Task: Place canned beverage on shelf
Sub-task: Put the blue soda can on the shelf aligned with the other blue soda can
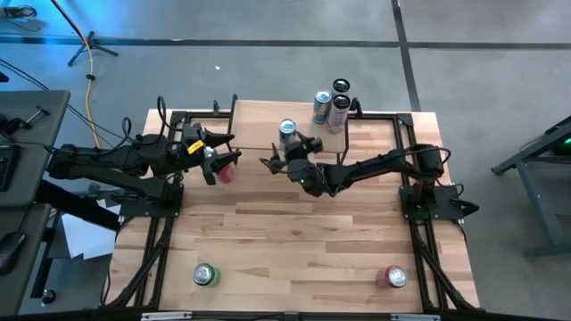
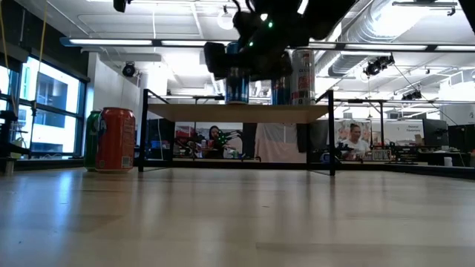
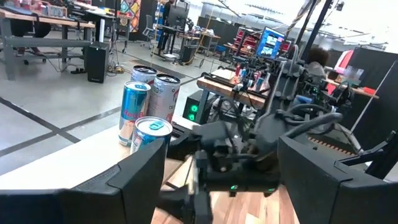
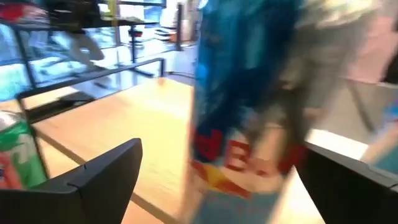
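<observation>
On the shelf (image 1: 375,134), a blue-and-silver can (image 1: 287,131) stands upright just ahead of the right gripper (image 1: 287,153), in line with the gap between its jaws. The right wrist view shows that can (image 4: 245,112) close between the two dark fingers (image 4: 106,171), which are spread wide to either side with clear space between them and the can; nothing is gripped. Farther off, well beyond the right jaws toward the shelf's far corner, three more slim cans stand touching in a cluster (image 1: 332,105); from table level they rise above the board (image 2: 237,113), and the right arm's dark body hangs in front of them. The left gripper (image 1: 223,160) hangs beside the shelf's near edge well above a red can (image 1: 227,169) on the tabletop, its jaws part open and empty. Its wrist view looks past its own fingers (image 3: 124,186) at the right arm and the blue can (image 3: 148,140) beyond. Well behind both grippers, near the table's front edge, a green can (image 1: 206,275) and another red can (image 1: 394,277) stand apart on the tabletop (image 1: 294,241). People sit in the room beyond the table.
</observation>
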Available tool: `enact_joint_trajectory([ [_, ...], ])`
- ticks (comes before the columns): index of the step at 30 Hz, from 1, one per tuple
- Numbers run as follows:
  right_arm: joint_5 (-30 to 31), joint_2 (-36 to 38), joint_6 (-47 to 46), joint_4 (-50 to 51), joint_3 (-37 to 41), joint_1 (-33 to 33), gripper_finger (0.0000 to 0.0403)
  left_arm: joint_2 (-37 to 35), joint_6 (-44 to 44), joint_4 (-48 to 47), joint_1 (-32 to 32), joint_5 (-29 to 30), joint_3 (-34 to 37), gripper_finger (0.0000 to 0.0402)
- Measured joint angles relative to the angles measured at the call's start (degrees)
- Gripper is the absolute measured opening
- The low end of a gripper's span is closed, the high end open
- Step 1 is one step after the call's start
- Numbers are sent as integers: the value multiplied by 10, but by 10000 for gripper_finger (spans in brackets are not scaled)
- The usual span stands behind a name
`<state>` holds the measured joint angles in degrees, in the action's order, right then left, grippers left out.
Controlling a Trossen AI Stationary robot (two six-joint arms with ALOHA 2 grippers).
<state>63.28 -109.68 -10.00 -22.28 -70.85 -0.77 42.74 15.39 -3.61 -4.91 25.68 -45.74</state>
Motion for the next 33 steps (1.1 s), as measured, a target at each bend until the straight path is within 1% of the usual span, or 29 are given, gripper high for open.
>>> enact_joint_trajectory([
  [4,75,18,0,39,0,-15,399,0,0,0,0,0,0,268],
  [7,87,35,-1,63,0,-26,399,0,0,0,0,0,0,268],
  [9,78,47,-7,73,0,-32,399,0,0,0,0,0,0,268],
  [12,42,61,-20,85,0,-37,399,0,0,0,0,0,0,268],
  [17,15,76,-20,107,0,-43,399,0,0,0,0,0,0,268],
  [24,14,114,-26,180,0,-86,399,0,0,-10,0,0,0,268],
  [27,11,143,-52,238,0,-111,399,0,-5,-11,0,4,0,268],
  [30,3,179,-105,322,0,-137,399,0,-31,-11,0,4,0,268],
  [33,-42,219,-178,432,0,-159,399,0,-68,-10,0,4,0,268],
])
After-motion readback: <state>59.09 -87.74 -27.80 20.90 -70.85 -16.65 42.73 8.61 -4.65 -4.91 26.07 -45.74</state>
